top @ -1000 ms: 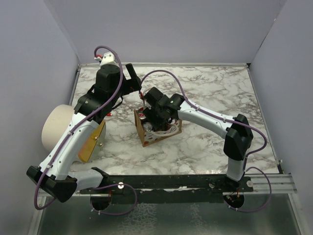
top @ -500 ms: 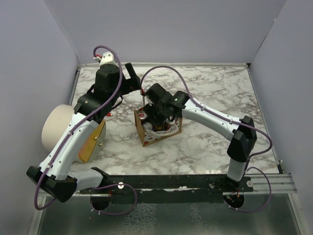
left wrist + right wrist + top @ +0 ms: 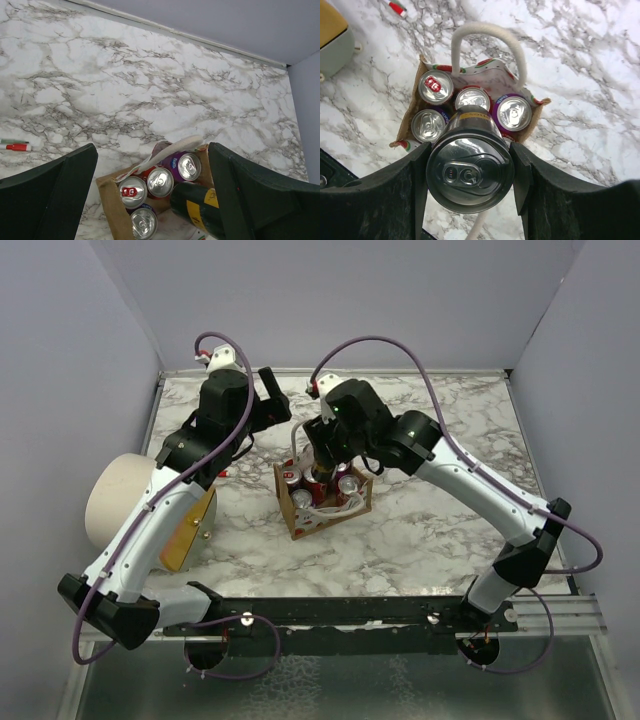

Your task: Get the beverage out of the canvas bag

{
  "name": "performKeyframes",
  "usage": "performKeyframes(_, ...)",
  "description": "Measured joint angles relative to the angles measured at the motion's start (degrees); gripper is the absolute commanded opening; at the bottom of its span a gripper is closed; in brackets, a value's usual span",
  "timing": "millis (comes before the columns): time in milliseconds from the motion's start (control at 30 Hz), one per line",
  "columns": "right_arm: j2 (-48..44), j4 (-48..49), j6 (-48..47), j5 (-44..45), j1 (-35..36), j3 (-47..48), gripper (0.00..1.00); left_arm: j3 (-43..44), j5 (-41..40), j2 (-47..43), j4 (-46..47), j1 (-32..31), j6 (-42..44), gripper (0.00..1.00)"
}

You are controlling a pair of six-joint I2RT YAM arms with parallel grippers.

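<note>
Over the last second the right arm has risen from low inside the small boxy brown canvas bag (image 3: pixel 303 523) and now stands well above it. With it has come a dark metal beverage can (image 3: pixel 470 175) with a yellow band round its lower body. The left arm has barely moved.

I judge from this that the grasp has held and the lift is well under way. The drink is not yet delivered, though, because it hangs directly over the bag's mouth rather than off to one side. What seems to be left is to carry it sideways and set it on the white-and-grey marble desk (image 3: pixel 440 420).

The right fingers (image 3: pixel 385 195) are clamped on the can from both sides. Its pull-tab top faces the wrist camera and its body points down between them toward the bag. Under it, five silver-topped cans (image 3: pixel 435 86) stand upright in the bag, and a white loop handle (image 3: pixel 487 30) arches over the far rim. The can's lower end is hidden, so I cannot tell whether it has cleared the rim.

In the left wrist view the can (image 3: pixel 197 210) shows leaning at the bottom of the frame, above the packed cans. The left fingers (image 3: pixel 50 195) are spread wide and hold nothing. They hover beyond the bag's far left side, near it but apart from it.
</note>
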Motion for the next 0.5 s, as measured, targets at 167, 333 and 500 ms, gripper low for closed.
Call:
performKeyframes(167,-3.17,-0.37,-0.04,4.02,0.02,0.61,0.02,0.0,0.0,0.44,0.04,0.0,0.0,0.95)
performKeyframes(333,-5.75,-0.98,-0.92,9.64,0.02,1.75,0.02,0.0,0.0,0.59,0.2,0.0,0.0,0.95)
performKeyframes(500,-8.48,-0.63,-2.64,16.94,-0.5,0.68,0.02,0.0,0.0,0.61,0.31,0.0,-0.04,0.95)
